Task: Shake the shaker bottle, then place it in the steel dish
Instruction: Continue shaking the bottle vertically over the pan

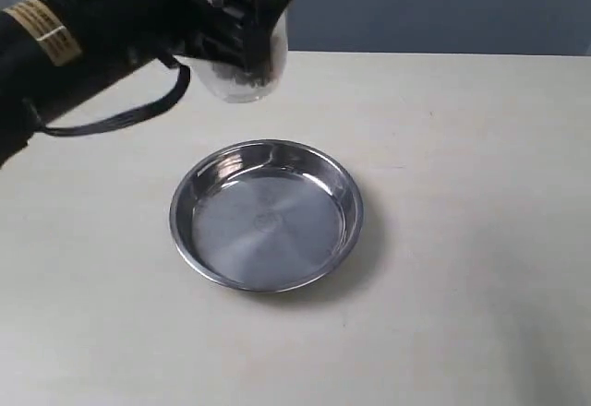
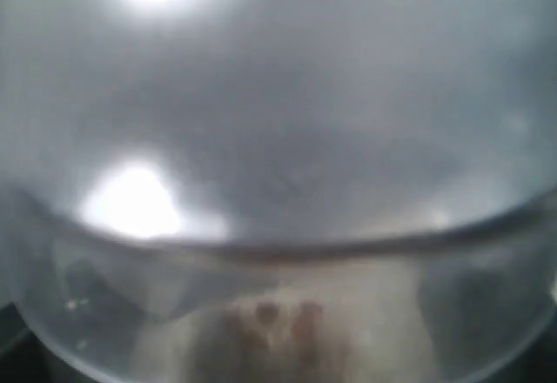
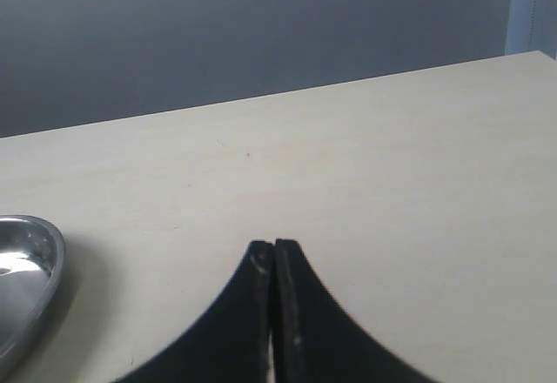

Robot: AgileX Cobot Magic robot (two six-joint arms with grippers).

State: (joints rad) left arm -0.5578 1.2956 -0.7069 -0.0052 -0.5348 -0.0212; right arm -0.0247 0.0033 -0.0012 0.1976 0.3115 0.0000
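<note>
In the exterior view, your left gripper (image 1: 247,32) is clamping the shaker bottle (image 1: 242,78) near the far edge of the worktop (image 1: 462,240), left of middle. The bottle seems to be hanging clear of the surface. The steel dish (image 1: 177,220) is sitting mid-worktop, nearer you than the bottle.

The risk, as I judge it, is the tall bottle landing on the dish's sloped side and toppling, or slipping in the grip while you are shaking it.

In the left wrist view, the blurred bottle (image 2: 278,183) is filling the frame, with brown granules (image 2: 278,322) showing through. The fingers are just showing in the bottom corners here.

In the right wrist view, your right gripper (image 3: 274,313) is hovering over bare worktop with its fingers pressed together, holding nothing, and the dish rim (image 3: 48,265) is showing beside it
</note>
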